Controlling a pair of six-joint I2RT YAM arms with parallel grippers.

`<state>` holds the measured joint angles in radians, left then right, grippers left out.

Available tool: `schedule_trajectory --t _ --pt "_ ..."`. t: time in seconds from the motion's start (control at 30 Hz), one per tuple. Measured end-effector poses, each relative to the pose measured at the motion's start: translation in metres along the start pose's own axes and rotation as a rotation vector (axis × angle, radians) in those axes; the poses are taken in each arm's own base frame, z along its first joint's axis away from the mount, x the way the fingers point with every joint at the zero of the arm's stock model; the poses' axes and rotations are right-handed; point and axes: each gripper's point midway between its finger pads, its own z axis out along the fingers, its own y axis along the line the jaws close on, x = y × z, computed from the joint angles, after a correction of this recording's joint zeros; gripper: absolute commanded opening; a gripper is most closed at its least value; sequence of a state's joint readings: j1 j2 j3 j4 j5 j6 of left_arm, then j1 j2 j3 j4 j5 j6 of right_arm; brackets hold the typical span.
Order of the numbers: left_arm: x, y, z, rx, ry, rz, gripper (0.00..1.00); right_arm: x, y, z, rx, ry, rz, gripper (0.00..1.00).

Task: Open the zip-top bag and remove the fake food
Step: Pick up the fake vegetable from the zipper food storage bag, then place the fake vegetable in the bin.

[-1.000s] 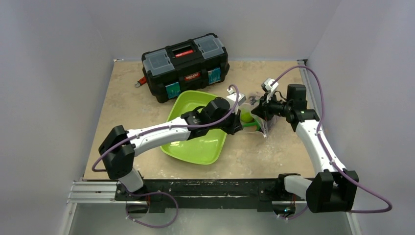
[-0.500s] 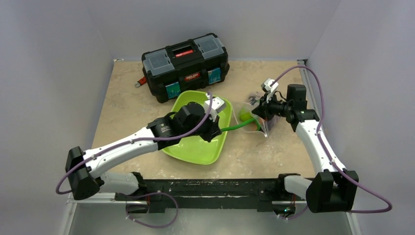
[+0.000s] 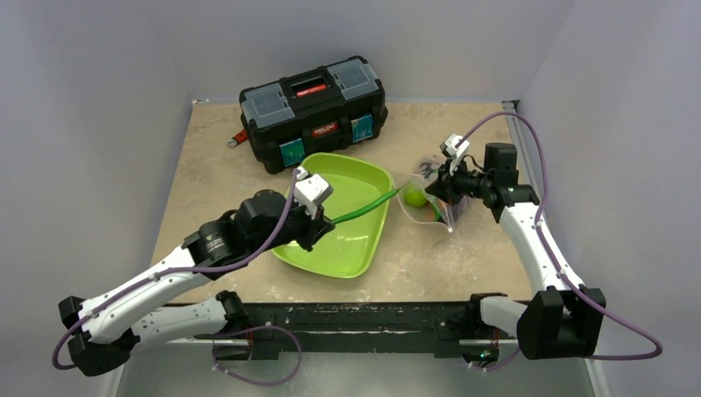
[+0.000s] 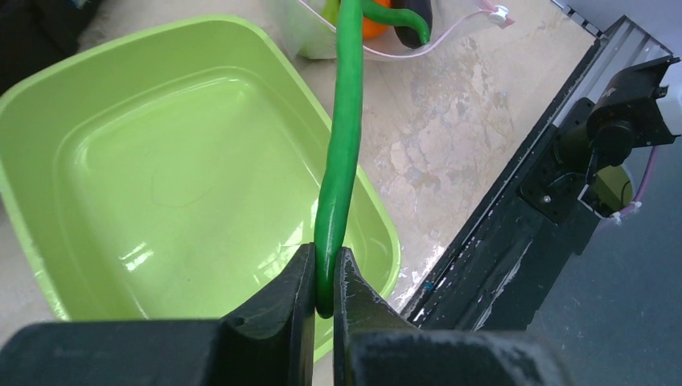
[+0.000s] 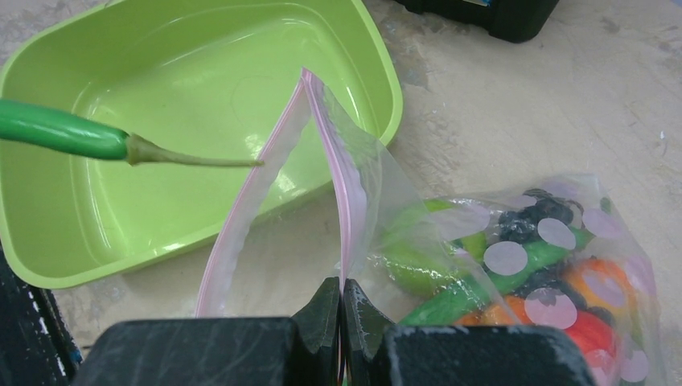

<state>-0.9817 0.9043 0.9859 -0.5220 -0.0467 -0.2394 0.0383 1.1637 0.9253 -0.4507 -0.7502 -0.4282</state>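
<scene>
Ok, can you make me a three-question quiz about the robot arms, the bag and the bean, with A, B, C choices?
1. What colour is the mouth strip of the zip-top bag? A blue. B pink. C yellow.
2. What is the right gripper doing? A standing wide open. B shut on nothing. C shut on the bag's edge.
3. Where is the green bean pod? A pinched in the left gripper, above the green tray. B deep inside the bag. C lying flat under the tray.

Answers:
1 B: the right wrist view shows a pink strip along the mouth.
2 C: its jaws meet on the plastic right by that strip.
3 A: the left wrist view shows the jaws closed on the pod's end, with the tray below.
</scene>
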Motion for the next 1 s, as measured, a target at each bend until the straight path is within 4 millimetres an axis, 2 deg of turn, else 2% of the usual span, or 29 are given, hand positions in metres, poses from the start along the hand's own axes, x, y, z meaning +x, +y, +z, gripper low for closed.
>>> schedule_trajectory --t 0.2,0.57,0.77,1.0 --pt "-0.004 0.016 -0.029 -0.066 -0.048 0.018 0.00 0.000 0.000 0.000 0.000 0.001 -0.001 0.00" --pt "0.004 0.042 -0.064 -0.195 -0.053 0.045 0.00 0.001 -0.001 -0.001 0.004 0.003 0.003 0.00" --pt "0.010 0.054 -0.070 -0.257 -0.034 0.063 0.00 0.001 -0.002 -0.001 0.004 0.003 0.000 0.00" --pt "0.019 0.061 -0.056 -0.296 0.018 0.084 0.00 0.002 -0.003 -0.002 0.009 0.002 0.003 0.00"
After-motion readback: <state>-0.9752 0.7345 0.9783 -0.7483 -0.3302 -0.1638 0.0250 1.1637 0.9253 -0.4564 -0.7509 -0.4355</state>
